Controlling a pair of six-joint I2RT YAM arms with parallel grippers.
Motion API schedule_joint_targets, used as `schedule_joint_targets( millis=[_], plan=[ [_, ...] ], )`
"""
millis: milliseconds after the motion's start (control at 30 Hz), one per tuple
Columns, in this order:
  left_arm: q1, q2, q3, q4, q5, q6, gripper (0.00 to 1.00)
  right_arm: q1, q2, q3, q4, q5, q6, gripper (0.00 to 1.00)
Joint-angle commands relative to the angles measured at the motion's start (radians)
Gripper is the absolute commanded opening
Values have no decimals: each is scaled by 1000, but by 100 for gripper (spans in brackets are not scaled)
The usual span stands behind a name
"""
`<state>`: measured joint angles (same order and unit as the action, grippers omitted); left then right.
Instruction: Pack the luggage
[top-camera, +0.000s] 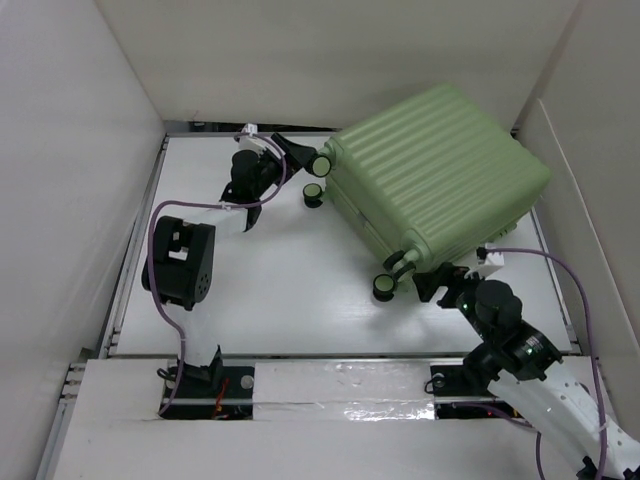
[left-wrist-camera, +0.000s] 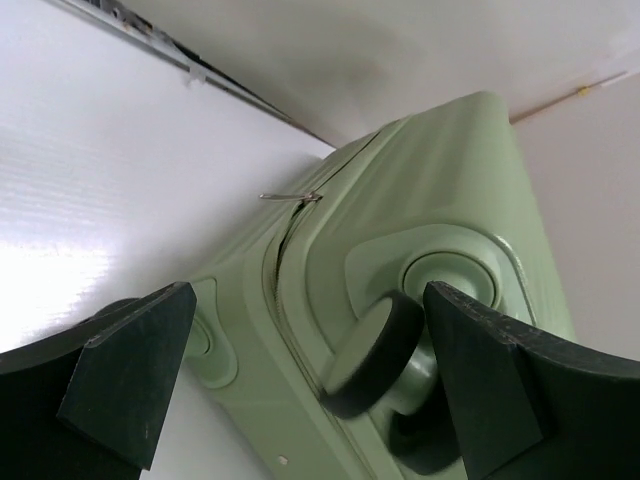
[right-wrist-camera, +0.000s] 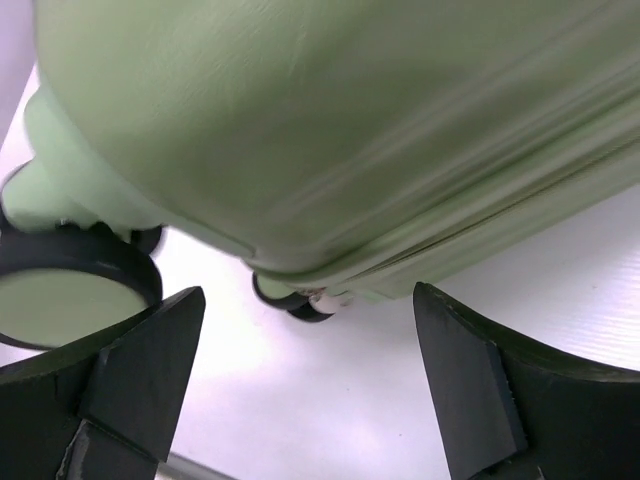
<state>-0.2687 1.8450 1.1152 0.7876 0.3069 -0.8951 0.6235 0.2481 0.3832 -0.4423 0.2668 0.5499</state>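
The large pale green ribbed hard-shell suitcase (top-camera: 435, 170) lies closed and flat, askew, at the far right of the white table (top-camera: 280, 290); the left gripper (left-wrist-camera: 305, 350) gapes empty before a black caster wheel (left-wrist-camera: 370, 355); the right gripper (right-wrist-camera: 310, 340) stands somewhat narrower, holding nothing, at the nearer wheel corner; the shell looks stiff, slick and too broad to span, so a wheel bracket or seam lip seems the likeliest hold.

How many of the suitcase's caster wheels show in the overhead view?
4. One wheel at the suitcase's far left corner, a second just nearer beside it, a third and a fourth at the near corner.
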Motion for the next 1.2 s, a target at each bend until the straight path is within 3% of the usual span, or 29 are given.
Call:
schedule_joint_targets(
  millis=[0, 167, 400, 600, 700, 733, 800, 967, 1167],
  plan=[
    [-1, -10, 23, 76, 59, -48, 99, 5, 3, 36, 5, 121, 41, 89],
    [-23, 28, 11, 214, 101, -97, 99, 5, 37, 51, 42, 253, 28, 77],
    [-32, 83, 8, 341, 110, -223, 96, 5, 121, 60, 114, 293, 5, 69],
    [-32, 128, 26, 420, 55, -318, 70, -42, 145, 33, 157, 278, 12, 58],
    [-32, 134, 20, 479, 17, -335, 38, -97, 149, 22, 181, 232, -7, 50],
    [-32, 128, 17, 499, 8, -334, 18, -128, 152, 20, 186, 218, -11, 46],
    [-21, 119, 6, 512, -12, -324, 1, -159, 166, 17, 201, 178, -27, 44],
    [-12, 45, -93, 631, -25, -295, 0, -273, 218, 2, 286, 30, -83, 37],
    [-12, -139, -406, 791, -92, -248, 0, -401, 436, 40, 517, -295, -202, 36]
  ],
)
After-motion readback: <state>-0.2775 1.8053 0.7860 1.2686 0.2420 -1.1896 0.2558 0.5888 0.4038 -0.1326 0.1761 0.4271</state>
